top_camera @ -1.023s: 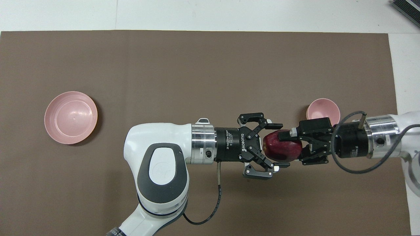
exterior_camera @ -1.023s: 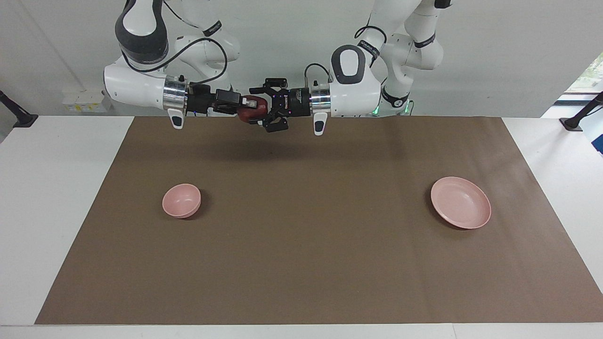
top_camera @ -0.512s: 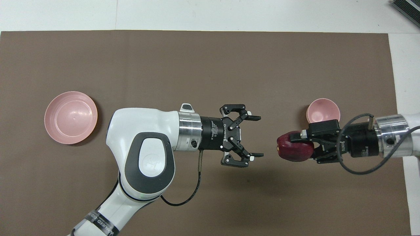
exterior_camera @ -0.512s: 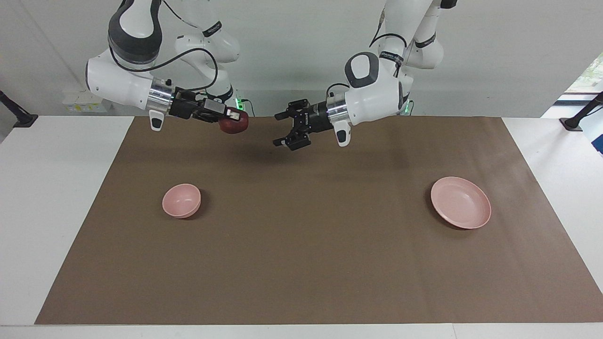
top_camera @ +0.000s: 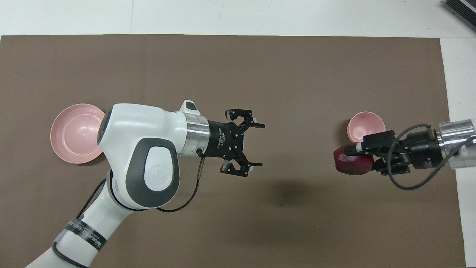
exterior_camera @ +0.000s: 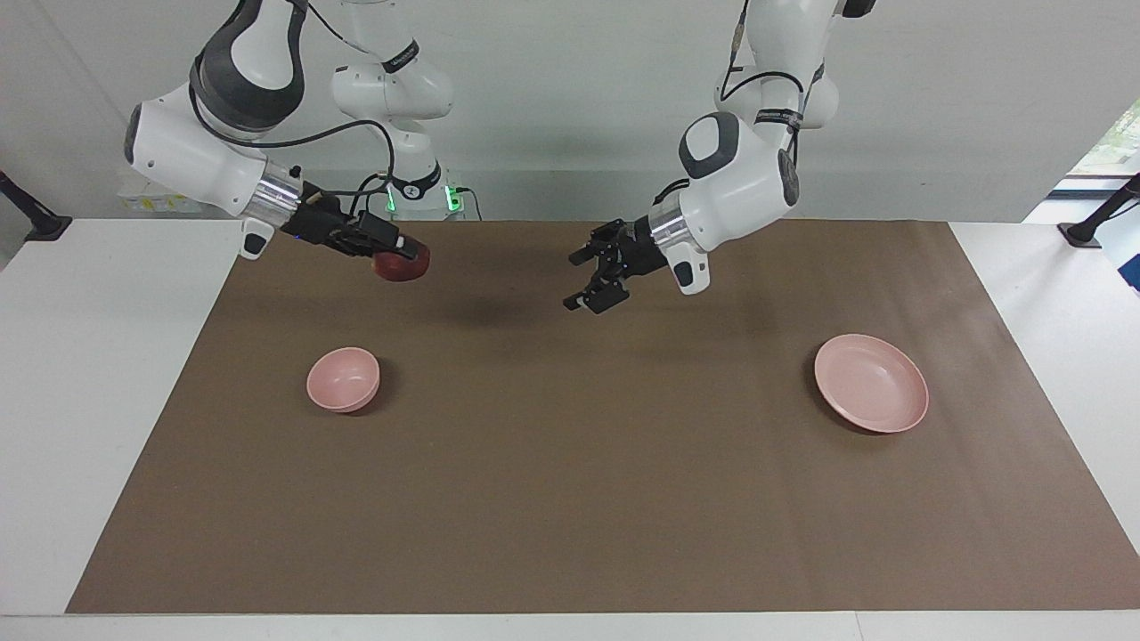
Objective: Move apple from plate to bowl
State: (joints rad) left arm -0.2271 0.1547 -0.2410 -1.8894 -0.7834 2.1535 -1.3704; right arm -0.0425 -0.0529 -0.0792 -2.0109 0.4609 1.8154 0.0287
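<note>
The apple is dark red. The bowl and the plate are both plain pale pink. A flat brown mat covers a white worktop. Both arms are white with dark grey patches, silver wrist rings and black grippers.

A robot lab, set up for testing

Two white robot arms stand at a white table covered by a plain brown mat. The wall is bare and pale, cables run along the arms, black stands sit clamped at the table's corners, and green lights glow at the arm bases.
</note>
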